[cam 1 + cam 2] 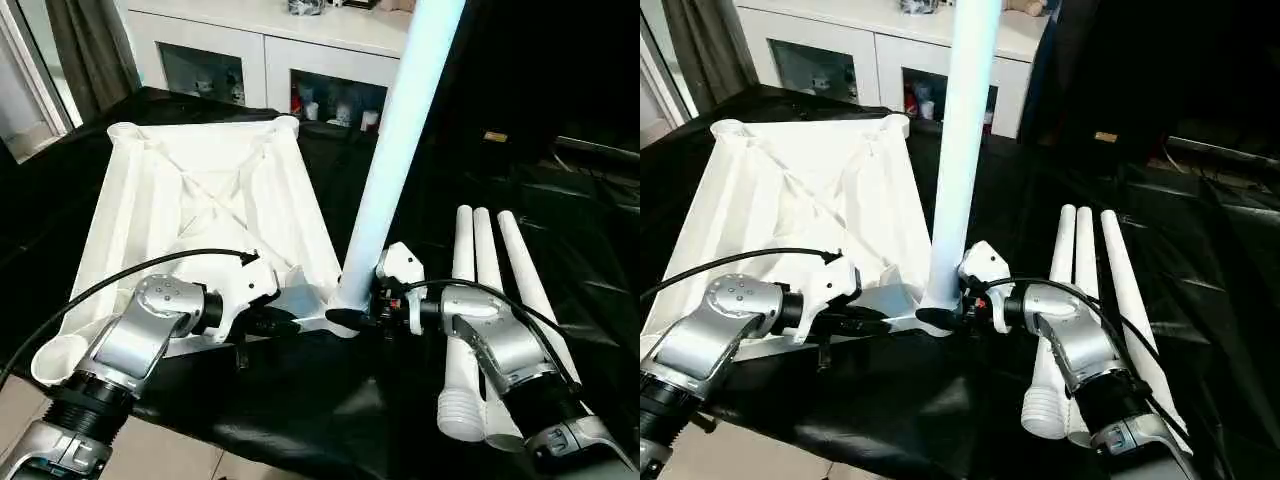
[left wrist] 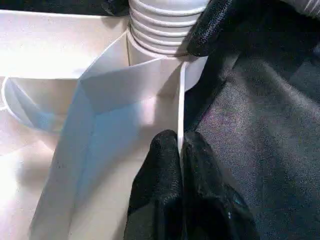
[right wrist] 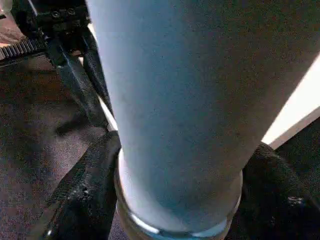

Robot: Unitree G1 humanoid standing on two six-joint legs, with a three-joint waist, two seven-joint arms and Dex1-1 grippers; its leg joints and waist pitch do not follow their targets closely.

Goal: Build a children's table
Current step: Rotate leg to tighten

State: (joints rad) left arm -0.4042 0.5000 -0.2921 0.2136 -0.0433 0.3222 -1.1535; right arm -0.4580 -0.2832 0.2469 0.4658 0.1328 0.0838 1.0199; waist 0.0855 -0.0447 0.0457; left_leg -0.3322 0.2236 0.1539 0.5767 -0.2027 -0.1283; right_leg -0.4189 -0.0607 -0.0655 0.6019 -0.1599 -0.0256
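1. Left eye view: the white table top (image 1: 200,200) lies upside down on the black cloth (image 1: 300,410), ribs up, and everything here sits around it. One table leg (image 1: 395,150) stands upright in the near corner socket on the robot's right side of the top. The left gripper (image 1: 268,322) is at the near rim beside that socket; the right gripper (image 1: 358,318) is at the foot of the standing leg. Three spare legs (image 1: 485,300) lie side by side on the cloth, well apart from the top, on the far side of the standing leg. A white cabinet (image 1: 270,50) stands behind the top's far edge.

2. Right eye view: same layout, the upright leg rising out of the corner socket, the right forearm (image 1: 1070,345) reaching in from beside the spare legs.

3. Left wrist view: black fingers (image 2: 165,185) pinched tight on the thin rim wall (image 2: 180,107) of the top, with the ribbed leg end (image 2: 165,25) seated in the socket just beyond.

4. Right wrist view: black fingers (image 3: 85,190) stand either side of the leg's base (image 3: 180,200), hugging it, a wide hold around the tube.
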